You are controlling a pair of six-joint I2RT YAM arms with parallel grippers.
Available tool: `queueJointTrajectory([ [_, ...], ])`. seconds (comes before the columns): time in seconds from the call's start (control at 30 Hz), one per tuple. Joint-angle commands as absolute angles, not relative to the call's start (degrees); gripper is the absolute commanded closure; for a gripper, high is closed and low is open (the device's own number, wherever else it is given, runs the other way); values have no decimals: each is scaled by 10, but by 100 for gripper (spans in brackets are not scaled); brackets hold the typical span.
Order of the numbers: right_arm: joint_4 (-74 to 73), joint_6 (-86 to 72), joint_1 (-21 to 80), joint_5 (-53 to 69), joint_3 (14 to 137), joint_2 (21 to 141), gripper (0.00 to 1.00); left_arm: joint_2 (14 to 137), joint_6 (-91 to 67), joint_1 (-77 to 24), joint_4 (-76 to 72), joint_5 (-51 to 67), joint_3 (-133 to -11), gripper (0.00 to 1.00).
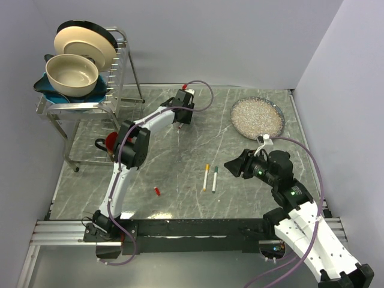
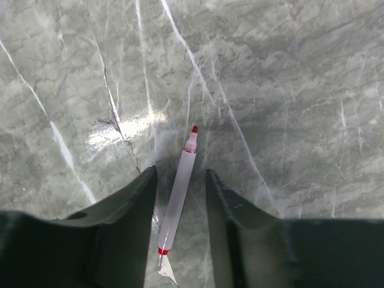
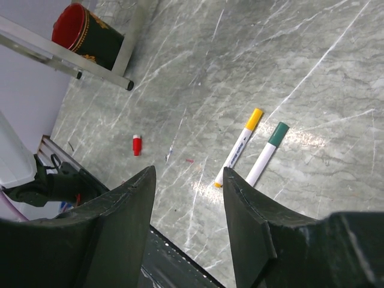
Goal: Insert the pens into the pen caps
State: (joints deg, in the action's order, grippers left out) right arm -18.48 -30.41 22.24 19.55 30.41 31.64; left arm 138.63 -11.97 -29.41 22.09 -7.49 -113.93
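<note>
Left wrist view is showing the left claw (image 2: 180,174) hanging over the grey marbled desk (image 2: 288,90) with its two dark fingers (image 2: 129,222) standing partway apart, and the red-tipped pen (image 2: 177,201) is lying flat on the stone between them. I am seeing a narrow gap on either side of the white barrel, so neither finger is touching it and nothing is being gripped. The pen is uncapped, its red tip pointing away from the claw and its red-ringed tail sitting deep between the fingers. From overhead, this arm is stretching out to the far middle of the desk, with a round plate (image 1: 281,118) of pale speckled stuff lying off to its right.

The right claw (image 3: 189,174) is hovering at the right side of the desk, its fingers standing moderately wide with only bare desk between them, so it is holding nothing. Beyond it the yellow-capped pen (image 3: 240,146) and the green-capped pen (image 3: 264,155) are lying side by side, nearly parallel and just apart, near the desk's middle. The loose red cap (image 3: 137,144) is lying by itself to the left of that pair, well apart from the red-tipped pen. A red mug (image 3: 84,33) is sitting by the legs of the wire dish rack (image 1: 120,66) at the left, and the rack is carrying a cream bowl (image 1: 72,75) and plates (image 1: 84,41)
</note>
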Motion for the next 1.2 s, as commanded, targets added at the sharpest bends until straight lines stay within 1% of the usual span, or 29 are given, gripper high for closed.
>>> queueJointTrajectory([
  [0.0,-192,-312,222,175,311,314,46,1398,-146,-297,265,-55,-1156,67],
  [0.07,-199,-318,222,176,312,323,48,1390,-169,-297,274,-56,-1143,74],
  [0.1,-200,-320,223,178,311,327,48,1374,-177,-297,272,-55,-1130,81],
  [0.17,-200,-325,222,182,307,324,48,1350,-202,-297,257,-47,-1072,87],
  [0.2,-196,-327,222,185,305,321,48,1323,-212,-297,250,-35,-1050,94],
  [0.23,-193,-331,222,189,300,315,48,1309,-230,-297,234,-28,-1007,98],
  [0.27,-189,-334,223,190,296,311,48,1296,-242,-297,228,-18,-987,99],
  [0.4,-178,-344,224,204,281,309,48,1203,-296,-297,162,62,-869,99],
  [0.43,-173,-345,223,208,273,309,47,1186,-324,-297,125,73,-818,99],
  [0.5,-149,-354,225,218,258,308,46,1132,-350,-301,79,99,-766,99],
  [0.53,-138,-358,225,224,244,312,46,1115,-374,-302,58,122,-719,99],
  [0.67,-38,-395,226,270,203,325,41,1015,-429,-329,-80,170,-623,99],
  [0.73,-1,-418,228,292,182,333,40,985,-459,-342,-123,183,-578,99],
  [0.8,78,-441,229,307,165,339,39,942,-480,-366,-188,189,-536,99],
  [0.97,229,-504,231,323,124,359,35,880,-541,-426,-270,178,-491,99],
  [1.07,268,-532,235,320,119,366,35,860,-562,-453,-315,167,-471,99],
  [1.17,271,-538,236,309,125,363,35,844,-572,-473,-344,154,-458,99],
])
